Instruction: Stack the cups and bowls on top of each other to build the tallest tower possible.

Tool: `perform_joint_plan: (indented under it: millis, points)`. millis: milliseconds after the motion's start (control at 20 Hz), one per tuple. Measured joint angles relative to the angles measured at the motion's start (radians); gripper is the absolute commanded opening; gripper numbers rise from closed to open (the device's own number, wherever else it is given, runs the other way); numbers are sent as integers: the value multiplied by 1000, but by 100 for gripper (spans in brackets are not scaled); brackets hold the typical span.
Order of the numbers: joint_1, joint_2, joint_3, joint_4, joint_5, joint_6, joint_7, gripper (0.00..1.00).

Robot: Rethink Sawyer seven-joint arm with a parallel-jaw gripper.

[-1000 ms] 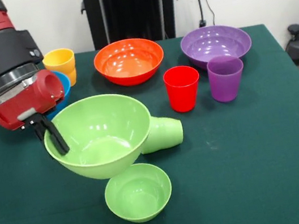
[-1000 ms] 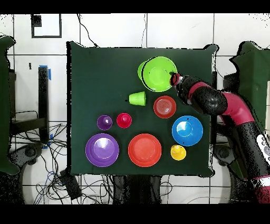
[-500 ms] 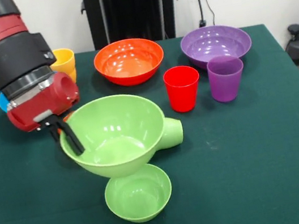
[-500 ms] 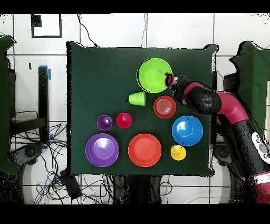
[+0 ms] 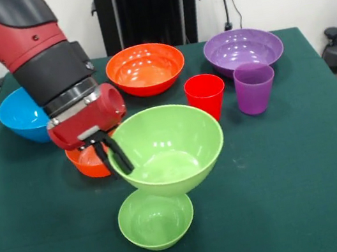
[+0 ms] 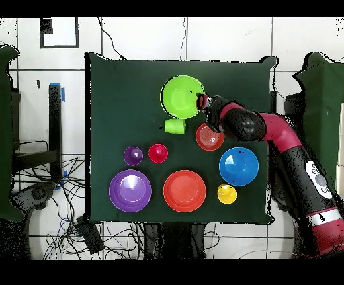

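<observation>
Tool point(image 5: 116, 160) grips large green bowl point(image 5: 167, 149) — lifted.

Lg green bowl point(image 5: 171, 148) is gripped at its rim by gripper point(image 5: 114, 157), held tilted above sm green bowl point(image 5: 156, 217). Sm orange-red bowl point(image 5: 88, 161) is seen behind gripper; red cup point(image 5: 206, 94) & purple cup point(image 5: 254, 87) stand upright.
</observation>
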Motion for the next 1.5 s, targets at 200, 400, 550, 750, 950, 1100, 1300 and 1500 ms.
perform_joint_plan:
  millis: [200,400,550,750,950,1100,1300,1500]
  points:
    - [15,1,0,0,-2,0,0,0]
    - [36,2,-4,-1,-5,-6,0,0]
    - [46,12,-5,-1,-7,-11,0,0]
    - [48,36,-5,-6,-9,-12,0,0]
    - [45,56,-5,-14,-10,-12,0,0]
    - [38,72,-5,-25,-11,-12,0,0]
    - [25,74,-4,-26,-10,-12,0,0]
    - [9,75,-4,-26,-8,-12,0,0]
